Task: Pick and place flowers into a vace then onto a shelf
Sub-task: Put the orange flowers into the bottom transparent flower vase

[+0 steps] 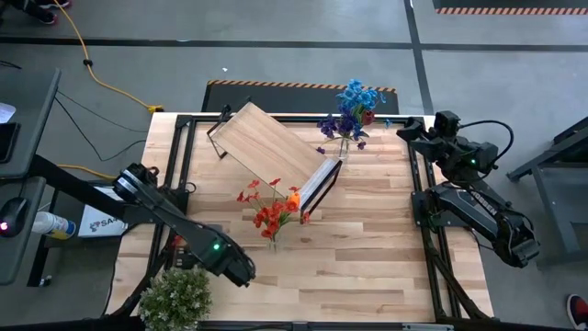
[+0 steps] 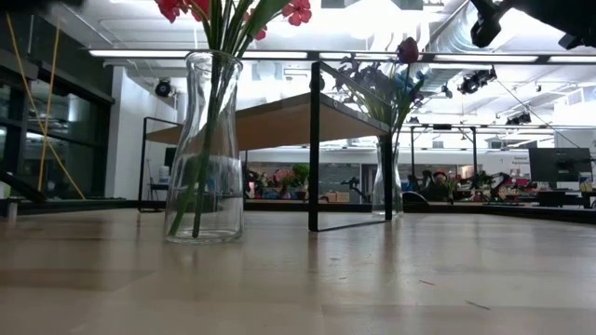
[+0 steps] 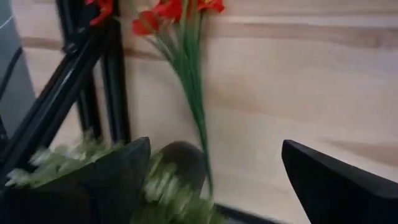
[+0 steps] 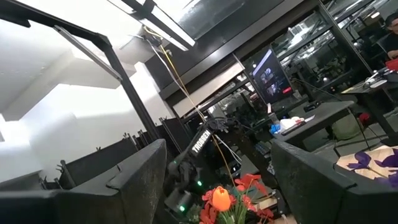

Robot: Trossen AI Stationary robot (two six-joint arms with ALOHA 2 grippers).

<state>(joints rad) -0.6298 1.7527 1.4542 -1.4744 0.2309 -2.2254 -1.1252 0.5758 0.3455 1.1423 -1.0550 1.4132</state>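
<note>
A clear vase (image 2: 207,149) with red and orange flowers (image 1: 271,213) stands on the table near the middle. A second vase (image 2: 386,177) with blue and purple flowers (image 1: 351,110) stands at the far edge. The wooden shelf (image 1: 271,147) stands on its black frame between them. In the left wrist view a red-bloomed stem (image 3: 186,68) lies on the wood beside a black frame. My left gripper (image 1: 241,271) is open and empty at the near left, by the leafy clump; its fingers (image 3: 112,180) stand wide apart. My right gripper (image 1: 406,129) is open and empty, raised at the far right.
A bushy pale-green leafy clump (image 1: 175,299) sits at the table's near left corner, also below my left fingers (image 3: 161,193). Black frame bars (image 1: 184,156) run along the table's left and right sides. Bare wood lies at the near right (image 1: 367,267).
</note>
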